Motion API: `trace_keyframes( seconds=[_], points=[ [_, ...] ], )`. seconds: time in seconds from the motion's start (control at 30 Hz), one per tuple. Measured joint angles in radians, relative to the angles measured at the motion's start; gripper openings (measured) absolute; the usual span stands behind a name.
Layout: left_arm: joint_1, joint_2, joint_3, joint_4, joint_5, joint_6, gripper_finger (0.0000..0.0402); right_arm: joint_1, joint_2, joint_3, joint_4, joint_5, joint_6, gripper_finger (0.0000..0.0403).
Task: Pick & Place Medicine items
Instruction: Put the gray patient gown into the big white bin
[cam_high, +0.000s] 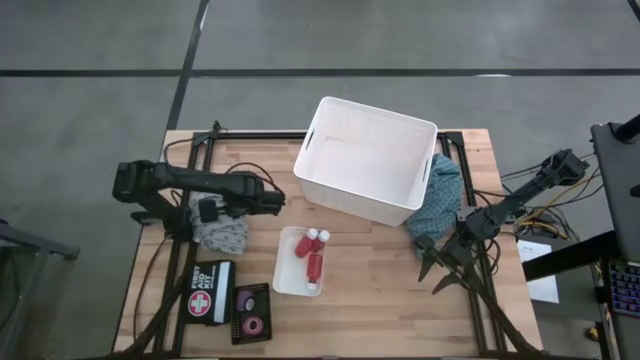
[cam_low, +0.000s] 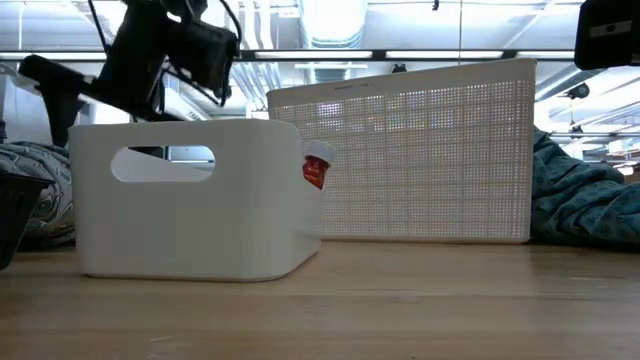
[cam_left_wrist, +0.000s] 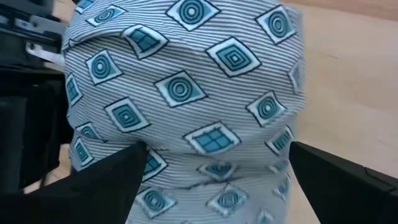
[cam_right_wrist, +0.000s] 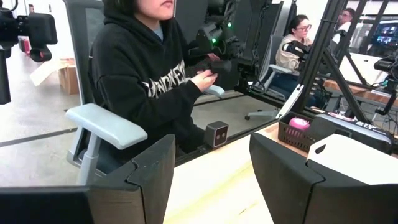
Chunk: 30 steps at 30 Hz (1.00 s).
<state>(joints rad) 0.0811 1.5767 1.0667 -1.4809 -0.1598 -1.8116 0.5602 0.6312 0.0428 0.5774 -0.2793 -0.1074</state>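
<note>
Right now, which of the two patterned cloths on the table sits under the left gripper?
The grey-white cloth with blue diamond prints, under the left gripper, whose open fingers frame it. The teal cloth is bunched against the big white basket, near the right gripper.

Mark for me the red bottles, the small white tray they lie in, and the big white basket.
red bottles (cam_high: 314, 262): high view, on the red body of one bottle.
small white tray (cam_high: 283, 270): high view, on its bare floor beside the bottles.
big white basket (cam_high: 330, 187): high view, on its near side wall.
</note>
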Motion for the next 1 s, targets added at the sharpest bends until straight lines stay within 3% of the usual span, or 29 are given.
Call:
trace_keyframes(
  seconds=[0.47, 0.8, 1.0],
  points=[
    [0.027, 0.192, -0.044, 0.076, -0.073, 0.048, 0.04, 0.0, 0.0, 0.0, -0.001, 0.0, 0.0, 0.0206],
    [0.028, 0.063, 0.032, 0.047, -0.053, 0.104, 0.0399, 0.0, 0.0, 0.0, 0.0, 0.0, 0.002, 0.0206],
    [0.026, -0.005, 0.034, 0.12, -0.013, 0.14, 0.0399, 0.0, 0.0, 0.0, 0.0, 0.0, 0.001, 0.0206]
  ],
)
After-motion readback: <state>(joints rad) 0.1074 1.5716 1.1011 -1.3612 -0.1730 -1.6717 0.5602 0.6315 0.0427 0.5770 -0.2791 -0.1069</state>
